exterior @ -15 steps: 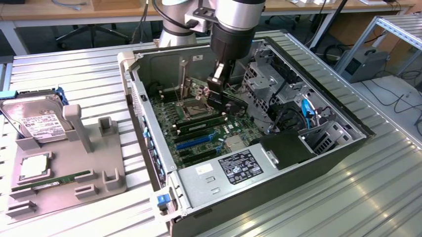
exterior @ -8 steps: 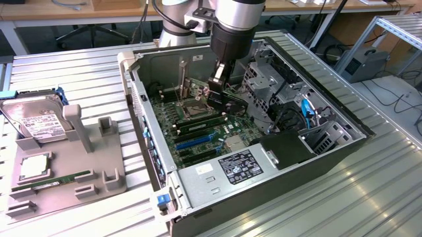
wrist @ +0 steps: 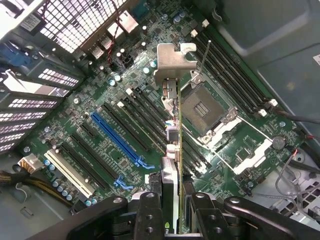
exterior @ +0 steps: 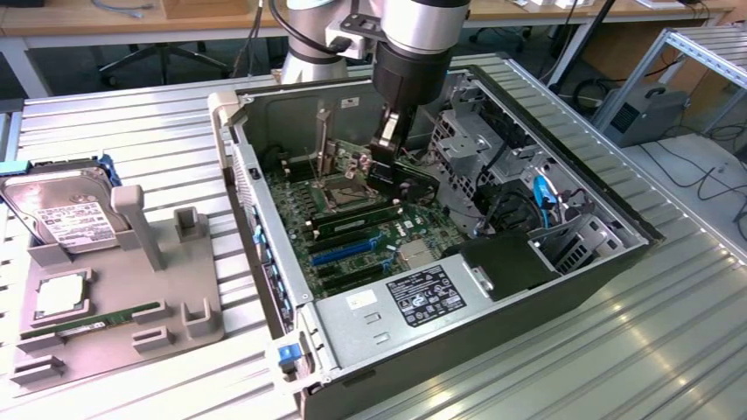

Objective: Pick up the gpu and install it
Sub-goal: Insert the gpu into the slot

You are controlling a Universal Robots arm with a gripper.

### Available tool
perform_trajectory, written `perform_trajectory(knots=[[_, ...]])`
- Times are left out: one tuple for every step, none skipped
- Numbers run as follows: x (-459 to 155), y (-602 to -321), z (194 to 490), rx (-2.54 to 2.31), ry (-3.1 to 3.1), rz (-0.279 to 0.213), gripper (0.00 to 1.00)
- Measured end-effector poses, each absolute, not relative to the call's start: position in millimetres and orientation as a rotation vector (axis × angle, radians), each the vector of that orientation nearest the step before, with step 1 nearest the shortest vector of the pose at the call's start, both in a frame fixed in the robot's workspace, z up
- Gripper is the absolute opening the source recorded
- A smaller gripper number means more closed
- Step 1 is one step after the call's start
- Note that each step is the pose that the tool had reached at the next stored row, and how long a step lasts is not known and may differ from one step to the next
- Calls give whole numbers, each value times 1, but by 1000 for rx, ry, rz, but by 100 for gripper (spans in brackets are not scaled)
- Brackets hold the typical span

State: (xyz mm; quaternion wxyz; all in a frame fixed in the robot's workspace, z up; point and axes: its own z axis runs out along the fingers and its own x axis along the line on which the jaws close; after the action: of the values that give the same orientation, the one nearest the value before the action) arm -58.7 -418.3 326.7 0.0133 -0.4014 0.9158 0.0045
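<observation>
Here the gripper is down inside the open computer case, its two black fingers clamped on the top edge of the gpu, which hangs edge-on between them with its silver bracket at the far end. In the exterior view the card sits low over the motherboard, near the empty processor socket; whether its edge touches a slot cannot be told. From the wrist view the card lies above the board beside the bare socket, with a long blue slot and a white slot off to one side and a row of dark memory slots beyond the socket. The case also holds a metal drive cage, a black shroud and a power supply with a printed label at its near end. Well apart from the case, on the exterior view's left, a grey fixture tray carries a silver hard drive standing tilted in its holder, a square processor chip lying flat in its recess, and a long narrow green memory stick lying along its slot.
</observation>
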Motion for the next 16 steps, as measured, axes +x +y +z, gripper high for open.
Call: perform_trajectory(knots=[[-59,-418,327,-1257,2850,14,27],[-59,-418,327,-1262,2848,14,27],[-59,-418,327,-1268,2845,14,27],[-59,-418,327,-1274,2843,15,27],[-59,-418,327,-1280,2840,15,27],[-59,-418,327,-1286,2837,15,27],[-59,-418,327,-1293,2834,15,27],[-59,-418,327,-1299,2831,15,27],[-59,-418,327,-1304,2829,15,27],[-59,-418,327,-1310,2826,15,27],[-59,-418,327,-1316,2824,15,27],[-59,-418,327,-1322,2821,15,27],[-59,-418,327,-1328,2818,15,27],[-59,-418,327,-1333,2815,15,27],[-59,-418,327,-1342,2812,15,27],[-59,-418,327,-1347,2809,16,27]])
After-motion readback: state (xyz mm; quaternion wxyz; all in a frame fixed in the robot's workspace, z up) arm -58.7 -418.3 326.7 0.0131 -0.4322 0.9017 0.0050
